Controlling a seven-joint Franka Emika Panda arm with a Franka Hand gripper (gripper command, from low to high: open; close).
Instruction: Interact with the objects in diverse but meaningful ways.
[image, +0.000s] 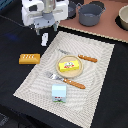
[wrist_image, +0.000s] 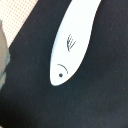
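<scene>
- The objects lie on and around a pale striped placemat (image: 95, 70), which covers the middle of the black bench (image: 117, 107) and serves as the landmark here.
- Off the placemat's far edge, on a tan board (image: 107, 31), stands a grey pot (image: 90, 15); a cream bowl (image: 123, 18) is cut by the exterior view's right border.
- The arm's white wrist and end effector (image: 44, 31) hang over the placemat's far corner on the exterior view's left. The fingers are apart.
- A round tan plate (image: 59, 71) sits near the placemat's centre, carrying the flat yellow packet with red mark (image: 68, 65).
- The light-blue and white carton (image: 59, 92) stands upright on the placemat's near part, in front of the plate.
- The orange rectangular block (image: 29, 58) lies on the bench, off the placemat's edge on the exterior view's left.
- An orange-handled fork (image: 67, 80) lies on the placemat just in front of the plate, and an orange-handled knife (image: 82, 57) just behind it.
- The small white flat piece (image: 44, 39) rests at the placemat's far left corner, directly beneath the end effector; the wrist view shows it as a white fish-shaped piece (wrist_image: 70, 42) on black cloth.
</scene>
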